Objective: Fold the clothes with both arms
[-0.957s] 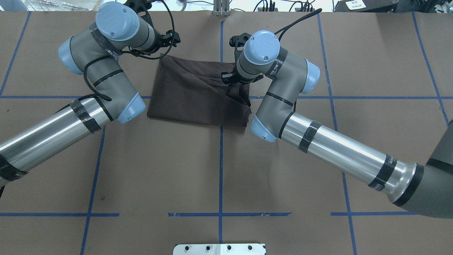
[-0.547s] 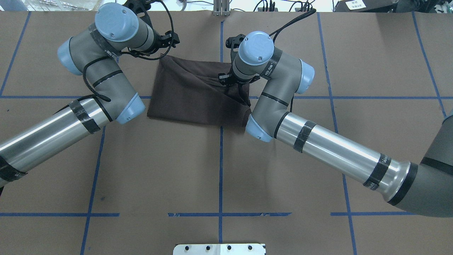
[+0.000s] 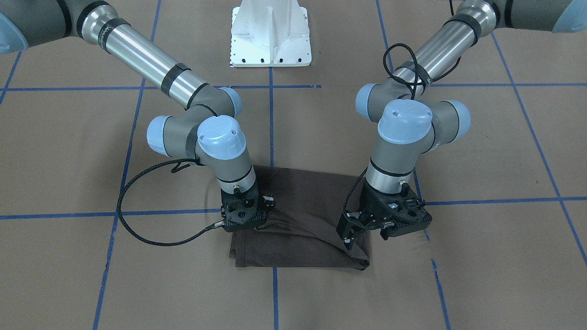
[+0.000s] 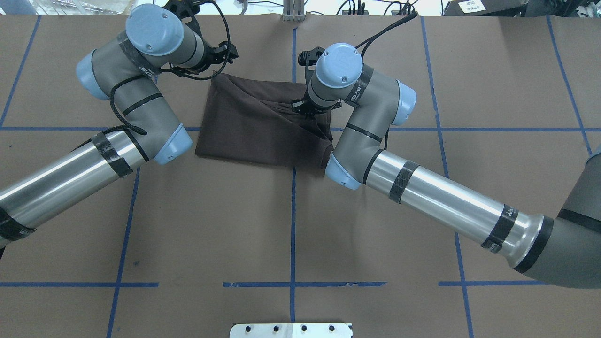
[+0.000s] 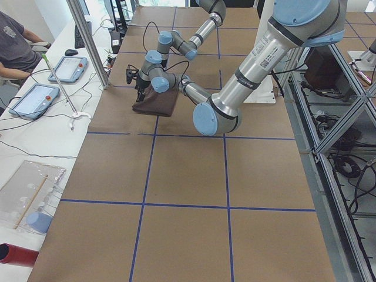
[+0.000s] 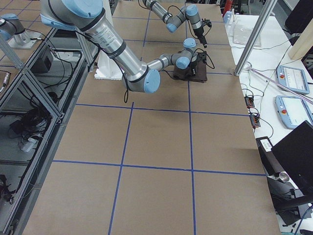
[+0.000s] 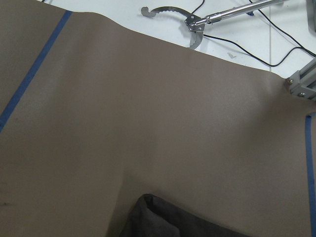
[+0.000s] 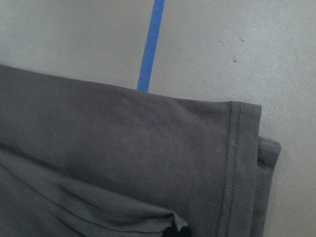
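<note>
Left arm (image 3: 396, 156) and right arm (image 3: 229, 167) match: polished silver tubes ringed with black tape, matte grey joint housings, light blue round caps (image 3: 221, 136) with small screws, braided black cables (image 3: 119, 206), one white pedestal (image 3: 270, 36).

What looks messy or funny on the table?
The T-shirt isn't neat yet: a raised diagonal ridge crosses its top layer, and an under layer pokes out at one hemmed corner. It sits crooked to the blue tape lines.

a brown table (image 4: 493, 94) crossed by blue tape lines (image 4: 293, 225) bears a folded dark t-shirt (image 4: 244, 126).
</note>
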